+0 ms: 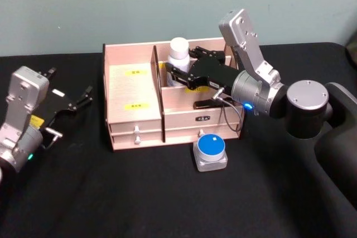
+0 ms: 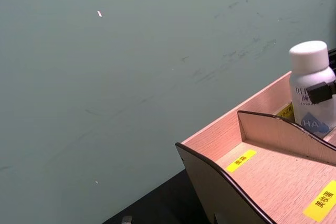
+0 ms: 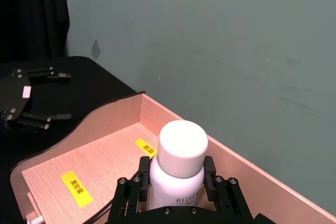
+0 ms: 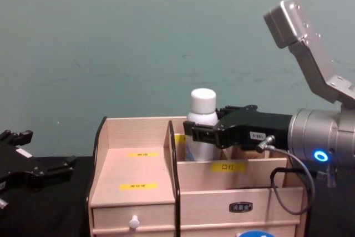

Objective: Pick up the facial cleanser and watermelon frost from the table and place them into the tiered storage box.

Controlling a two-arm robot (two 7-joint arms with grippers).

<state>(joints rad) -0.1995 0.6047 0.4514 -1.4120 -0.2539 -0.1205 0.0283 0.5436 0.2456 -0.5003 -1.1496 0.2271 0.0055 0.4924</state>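
The facial cleanser [image 1: 179, 48], a white bottle with a white cap, stands upright in the back compartment of the pale wooden tiered storage box [image 1: 131, 90]. My right gripper [image 1: 179, 64] reaches over the box from the right and is shut on the facial cleanser [image 3: 178, 166], one black finger on each side of its body. The chest view shows the bottle [image 4: 202, 109] rising above the box's back wall. The watermelon frost [image 1: 211, 151], a small grey case with a round blue top, lies on the table just in front of the box's right drawer. My left gripper [image 1: 70, 85] rests open at the far left.
A black cloth covers the table [image 1: 139, 193]. Behind the box runs a teal wall [image 4: 138, 43]. The box's left stepped shelf [image 2: 262, 166] carries yellow labels, and small drawers with a white knob [image 1: 136, 139] face me. A cable loops from the right wrist over the box front.
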